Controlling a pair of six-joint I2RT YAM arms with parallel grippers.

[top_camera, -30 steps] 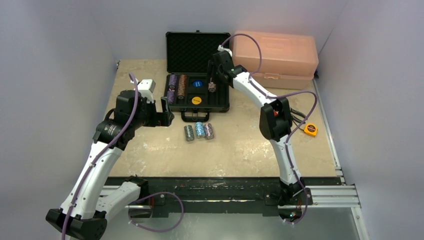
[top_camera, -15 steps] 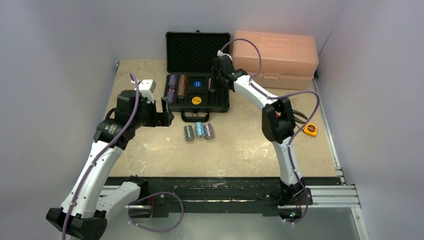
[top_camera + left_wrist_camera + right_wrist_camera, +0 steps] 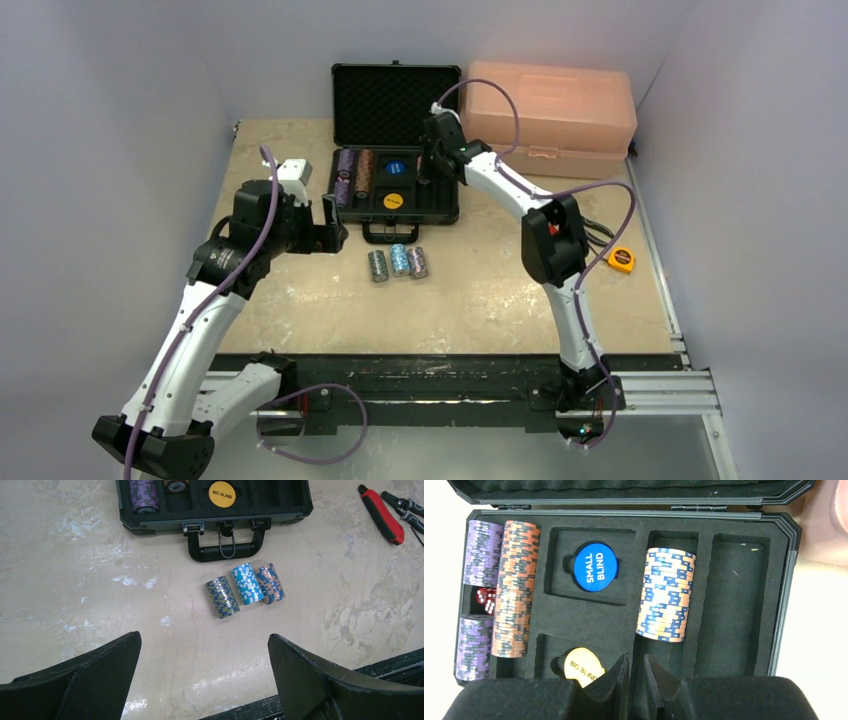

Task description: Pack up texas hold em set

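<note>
Left fingers [image 3: 90,680] spread; right fingers [image 3: 616,680] nearly together, empty. Clamp the olive-and-blue cylindrical chip stack [image 3: 222,596] at 12 o'clock by its flat ends.

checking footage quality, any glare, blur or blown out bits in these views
top external: even soft light, sharp, no glare. left wrist: sheen on the table, chip stacks crisp, left fingers dark and soft. right wrist: tray chips sharp, right fingers blurred, surface right of the case blown out white.

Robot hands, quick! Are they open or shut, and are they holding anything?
Left gripper: wide open, holding nothing.
Right gripper: almost shut, holding nothing, above the black case.
</note>
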